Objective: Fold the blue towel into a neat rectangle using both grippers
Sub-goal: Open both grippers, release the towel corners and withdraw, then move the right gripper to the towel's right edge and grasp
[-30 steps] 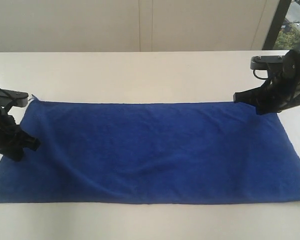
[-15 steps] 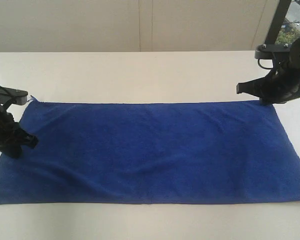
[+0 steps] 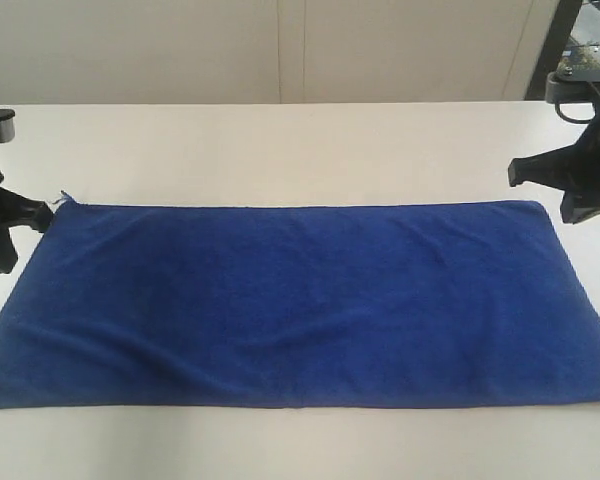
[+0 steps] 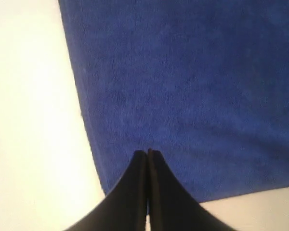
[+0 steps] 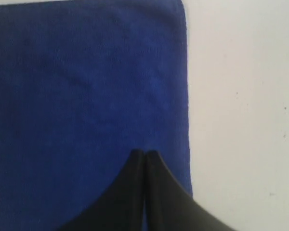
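The blue towel [image 3: 300,300] lies spread flat and long across the white table, with a tiny thread tag [image 3: 67,197] at its far left corner. My left gripper [image 3: 42,213] hangs just off that far left corner, shut and holding nothing. My right gripper [image 3: 517,172] hovers beyond the far right corner, also shut and empty. In the left wrist view the closed jaws [image 4: 148,153] sit above a towel [image 4: 183,86] corner. In the right wrist view the closed jaws [image 5: 144,154] sit above the towel [image 5: 86,86] near its side edge.
The white table [image 3: 280,150] extends bare behind the towel and in a narrow strip along its front edge. Pale wall panels [image 3: 280,50] stand behind the table, and a dark window frame [image 3: 555,40] shows at the top right.
Both arms have drawn outward off the towel: the left one back and to the left, the right one up and to the right. The towel's left part lies flatter now.
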Robot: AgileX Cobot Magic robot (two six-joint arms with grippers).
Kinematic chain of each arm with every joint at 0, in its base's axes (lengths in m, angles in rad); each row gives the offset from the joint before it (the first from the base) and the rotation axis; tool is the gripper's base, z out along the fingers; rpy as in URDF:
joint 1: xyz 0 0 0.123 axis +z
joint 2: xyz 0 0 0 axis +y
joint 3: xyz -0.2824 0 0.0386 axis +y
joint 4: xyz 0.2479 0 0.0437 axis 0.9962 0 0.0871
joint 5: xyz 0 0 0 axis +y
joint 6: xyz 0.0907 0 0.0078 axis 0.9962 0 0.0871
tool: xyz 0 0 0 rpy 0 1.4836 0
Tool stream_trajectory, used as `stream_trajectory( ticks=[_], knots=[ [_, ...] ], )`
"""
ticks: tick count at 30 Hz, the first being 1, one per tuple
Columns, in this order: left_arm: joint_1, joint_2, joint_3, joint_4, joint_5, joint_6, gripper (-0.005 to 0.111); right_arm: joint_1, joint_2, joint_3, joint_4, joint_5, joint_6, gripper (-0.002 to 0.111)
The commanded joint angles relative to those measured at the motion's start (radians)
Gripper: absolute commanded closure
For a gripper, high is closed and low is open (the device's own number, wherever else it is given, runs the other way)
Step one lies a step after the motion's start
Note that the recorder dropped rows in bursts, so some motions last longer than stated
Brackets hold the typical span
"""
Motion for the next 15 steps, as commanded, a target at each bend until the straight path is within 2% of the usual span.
stream_trajectory(
  ticks=[1,6,10,15],
  knots=[
    [0.003,-0.083,0.006,0.023,0.084,-0.019,0.107,-0.013,-0.038,0.054,0.008,0.033,-0.042,0.108],
    [0.003,-0.224,0.07,0.107,0.133,-0.067,0.107,-0.042,-0.041,0.11,0.037,-0.004,-0.074,0.108],
    [0.003,-0.321,0.133,0.191,0.168,-0.129,0.107,-0.091,-0.041,0.119,0.118,-0.029,-0.182,0.108],
    [0.003,-0.403,0.192,0.181,0.167,-0.168,0.107,-0.13,-0.033,0.125,0.118,-0.077,-0.221,0.108]
  ],
)
